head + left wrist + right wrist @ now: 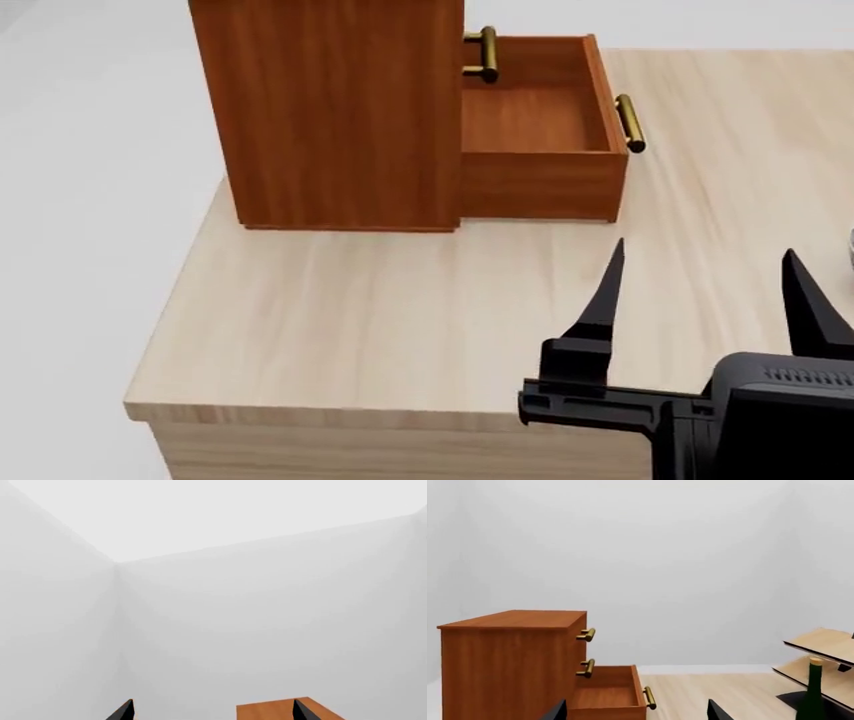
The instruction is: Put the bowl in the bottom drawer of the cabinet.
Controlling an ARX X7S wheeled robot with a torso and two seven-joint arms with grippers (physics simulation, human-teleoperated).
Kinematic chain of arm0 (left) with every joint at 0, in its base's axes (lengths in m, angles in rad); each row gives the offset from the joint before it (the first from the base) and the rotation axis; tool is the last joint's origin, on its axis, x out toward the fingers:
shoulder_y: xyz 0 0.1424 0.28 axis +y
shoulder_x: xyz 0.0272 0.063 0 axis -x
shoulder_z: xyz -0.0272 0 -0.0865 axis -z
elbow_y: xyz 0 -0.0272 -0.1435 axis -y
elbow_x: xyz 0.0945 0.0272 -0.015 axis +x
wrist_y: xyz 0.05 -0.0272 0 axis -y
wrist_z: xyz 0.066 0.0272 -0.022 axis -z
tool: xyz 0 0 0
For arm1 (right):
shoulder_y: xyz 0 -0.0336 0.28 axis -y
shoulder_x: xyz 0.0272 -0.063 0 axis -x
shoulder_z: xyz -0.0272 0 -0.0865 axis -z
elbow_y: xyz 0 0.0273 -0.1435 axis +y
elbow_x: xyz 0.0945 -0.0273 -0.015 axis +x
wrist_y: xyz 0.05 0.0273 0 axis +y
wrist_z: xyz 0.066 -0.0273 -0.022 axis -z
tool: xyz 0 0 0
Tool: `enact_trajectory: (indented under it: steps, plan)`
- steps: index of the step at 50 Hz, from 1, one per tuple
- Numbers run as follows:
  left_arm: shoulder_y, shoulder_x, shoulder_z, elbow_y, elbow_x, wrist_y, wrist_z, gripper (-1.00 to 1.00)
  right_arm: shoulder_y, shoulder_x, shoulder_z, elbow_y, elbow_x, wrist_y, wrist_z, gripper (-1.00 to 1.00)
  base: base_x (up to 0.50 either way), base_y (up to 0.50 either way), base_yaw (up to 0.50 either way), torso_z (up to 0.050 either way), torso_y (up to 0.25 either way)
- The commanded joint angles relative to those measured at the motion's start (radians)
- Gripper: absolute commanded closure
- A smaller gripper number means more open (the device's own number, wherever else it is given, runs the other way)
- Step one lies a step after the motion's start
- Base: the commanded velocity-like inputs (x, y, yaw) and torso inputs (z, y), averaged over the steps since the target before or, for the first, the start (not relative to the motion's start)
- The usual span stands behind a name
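Cabinet (327, 110) of reddish-brown wood stands at the far left of the pale wooden table (347, 320), upright, its tall blank side turned toward the head camera and its drawer fronts facing right. The bottom drawer (541, 120) is pulled out to the right, so its long axis runs left to right along the table surface, and its open top shows a bare wooden floor inside. Its brass bar handle (630, 123) sits on the right-facing front panel, with the bar lying crosswise to the pull direction. Upper drawers are closed, and their brass handles (586, 651) project from the front, one above the other. Right of the cabinet and nearer the camera, the right gripper (703, 285) hangs over the table with its two black fingers spread well apart and nothing between them. The left gripper (212, 710) shows only two dark fingertips, likewise parted and holding nothing. At the far right of the right wrist view stand a pale wooden rack (820, 662) and a green bottle (812, 692). The bowl cannot be identified in any view.
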Motion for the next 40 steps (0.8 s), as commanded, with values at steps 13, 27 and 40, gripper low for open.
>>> enact_trajectory:
  steps: [13, 27, 40]
  plan:
    - [0.004, -0.010, 0.016, -0.006, 0.000, 0.033, -0.011, -1.00, -0.004, 0.006, 0.004, 0.003, 0.015, -0.008, 0.006, -1.00, 0.33, 0.00, 0.00, 0.000, 0.000]
    - [0.008, -0.017, 0.023, -0.005, -0.009, 0.042, -0.021, -1.00, -0.009, 0.010, 0.004, 0.007, 0.022, -0.017, 0.008, -1.00, 0.37, 0.00, 0.00, 0.000, 0.000]
    - [0.006, -0.022, 0.028, -0.007, -0.018, 0.048, -0.032, -1.00, -0.008, 0.016, 0.007, 0.003, 0.030, -0.014, 0.014, -1.00, 0.41, 0.00, 0.00, 0.000, 0.001]
